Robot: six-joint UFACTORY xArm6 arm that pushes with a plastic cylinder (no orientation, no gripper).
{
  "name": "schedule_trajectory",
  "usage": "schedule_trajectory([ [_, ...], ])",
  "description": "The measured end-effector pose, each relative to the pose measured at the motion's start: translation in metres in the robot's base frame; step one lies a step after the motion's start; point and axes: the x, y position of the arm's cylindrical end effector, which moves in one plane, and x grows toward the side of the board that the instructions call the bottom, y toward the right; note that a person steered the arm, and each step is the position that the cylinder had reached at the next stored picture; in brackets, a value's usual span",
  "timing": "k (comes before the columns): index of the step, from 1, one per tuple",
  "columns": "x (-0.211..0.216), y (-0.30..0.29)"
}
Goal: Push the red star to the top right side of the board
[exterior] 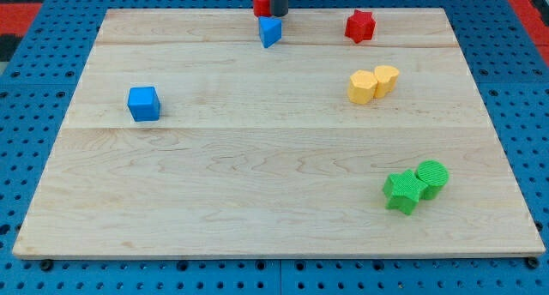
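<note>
A pale wooden board (257, 158) lies on a blue pegboard surface (34, 115), filling most of the view. My tip (279, 15) comes down at the view's top edge, a little left of the middle; there is no hand to spread or close, only the straight dark rod. The tip stands just above a blue triangular block (270, 32) and seems to touch its upper edge, though I cannot tell for certain. Just to the left of the rod, partly hidden behind it, sits a red block (260, 2) whose shape I cannot make out.

The red star (360, 26) lies near the board's top edge, right of the middle, well apart from the tip and short of the top right corner. Below it two yellow blocks (372, 82) touch each other. Near the view's bottom right a green star (401, 193) touches a green round block (431, 177). A blue cube (144, 103) sits alone on the left side
</note>
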Motion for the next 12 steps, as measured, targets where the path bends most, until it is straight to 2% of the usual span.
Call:
schedule_trajectory([
  [1, 0.001, 0.045],
  [3, -0.003, 0.097],
  [6, -0.001, 0.099],
  [7, 0.0, 0.08],
  [8, 0.004, 0.09],
  [10, 0.011, 0.173],
  [12, 0.022, 0.231],
])
